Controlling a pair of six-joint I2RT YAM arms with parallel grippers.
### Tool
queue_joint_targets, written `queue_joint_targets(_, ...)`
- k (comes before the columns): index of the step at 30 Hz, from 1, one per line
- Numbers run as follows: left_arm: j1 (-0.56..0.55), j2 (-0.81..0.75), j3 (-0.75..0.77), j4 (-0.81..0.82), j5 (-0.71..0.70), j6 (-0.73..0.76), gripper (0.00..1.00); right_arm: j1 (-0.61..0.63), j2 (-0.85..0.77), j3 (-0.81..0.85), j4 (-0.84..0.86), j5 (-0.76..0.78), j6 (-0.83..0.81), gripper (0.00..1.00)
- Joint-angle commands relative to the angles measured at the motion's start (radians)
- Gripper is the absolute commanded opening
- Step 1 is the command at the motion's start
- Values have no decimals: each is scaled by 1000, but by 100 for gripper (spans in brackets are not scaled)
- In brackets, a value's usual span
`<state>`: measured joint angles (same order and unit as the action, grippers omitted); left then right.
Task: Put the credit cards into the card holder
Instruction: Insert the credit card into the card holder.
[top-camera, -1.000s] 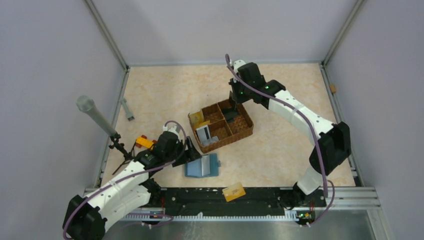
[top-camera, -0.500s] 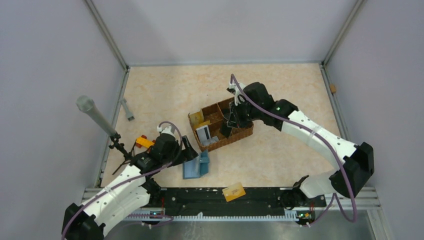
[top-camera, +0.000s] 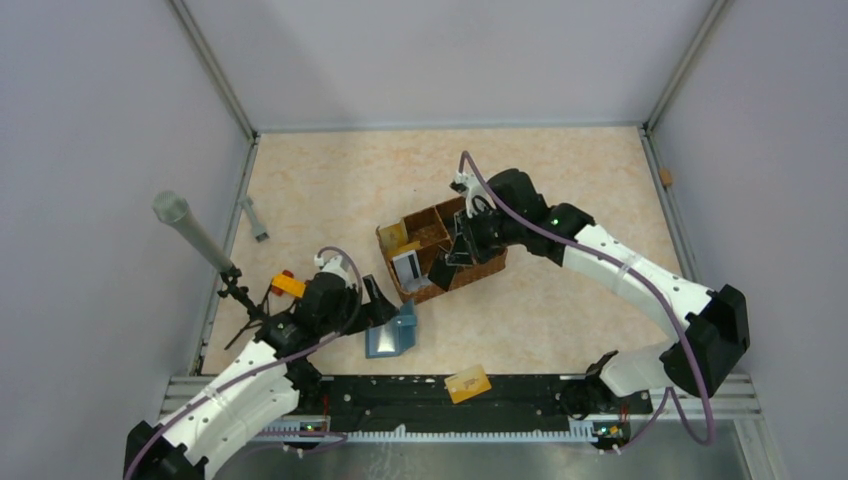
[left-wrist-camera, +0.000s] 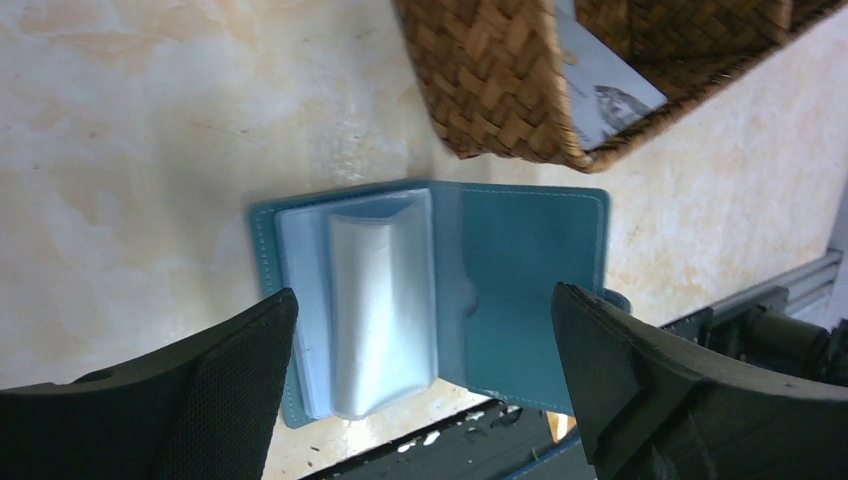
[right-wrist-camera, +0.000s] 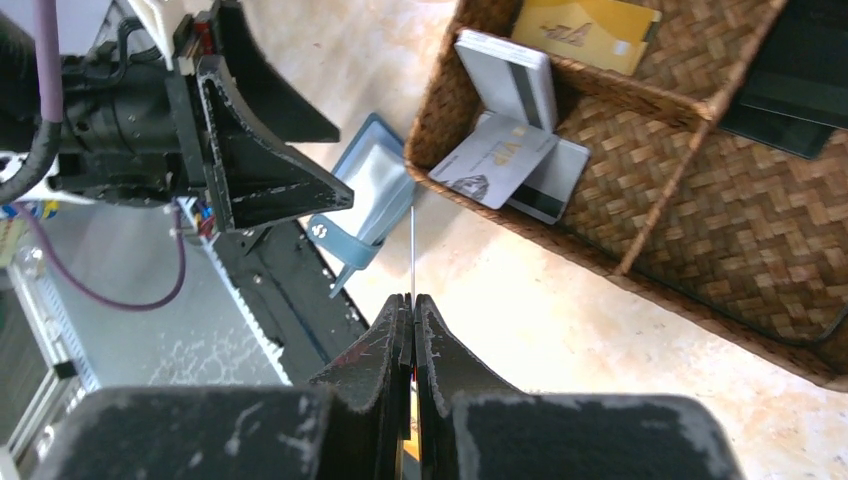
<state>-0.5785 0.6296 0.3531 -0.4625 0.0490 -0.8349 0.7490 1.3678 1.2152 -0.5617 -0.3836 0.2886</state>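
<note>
Open card holder (left-wrist-camera: 520, 290) beside basket (left-wrist-camera: 500, 90)

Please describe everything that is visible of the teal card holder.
The card holder is a teal wallet, leather-like, with stitched edges. It lies open on the table beside the basket. One half carries pale, clear sleeves that look empty; the other is plain teal, with a strap at its edge, and seems tilted up. The left gripper hangs open over it, its fingers on either side; contact cannot be told.

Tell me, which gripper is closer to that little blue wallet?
Left. The left gripper hovers over the open card holder, jaws wide; the right gripper sits farther off at the wicker basket edge, pinching a card.
</note>
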Motion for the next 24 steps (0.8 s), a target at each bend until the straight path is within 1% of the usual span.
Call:
queue_joint_targets(1,-4,-72,28,87,83,60,99,11,-30,36,14,-133,-44,0)
queue_joint_targets(4,-4,-163,61,102,91,130,99,13,-27,63,-24,-210,-95,0)
queue_joint_targets(6,-3,-221,76,152,121,173,99,18,-26,85,-56,-262,-127,0)
queue_joint_targets(7,-3,-247,77,194,159,193,99,20,-23,95,-69,-298,-142,0)
queue_joint_targets(9,-3,-271,67,300,282,206,99,34,-14,110,-90,-364,-166,0)
queue_joint_targets(12,-4,-217,84,409,465,189,99,69,11,135,-104,-411,-193,0)
queue_joint_targets(14,-4,-132,124,416,572,189,99,94,33,150,-116,-427,-209,0)
queue_joint_targets(16,-5,-72,166,403,636,199,97,121,53,165,-122,-441,-225,0)
queue_joint_targets(18,-5,-42,177,408,679,206,88,138,66,175,-119,-454,-234,0)
queue_joint_targets(19,-5,-37,176,420,696,203,80,141,73,180,-119,-455,-235,0)
queue_joint_targets(22,-5,-37,157,479,734,173,50,141,77,189,-115,-425,-234,0)
queue_joint_targets(24,-5,-40,140,504,748,157,35,142,73,189,-103,-396,-226,0)
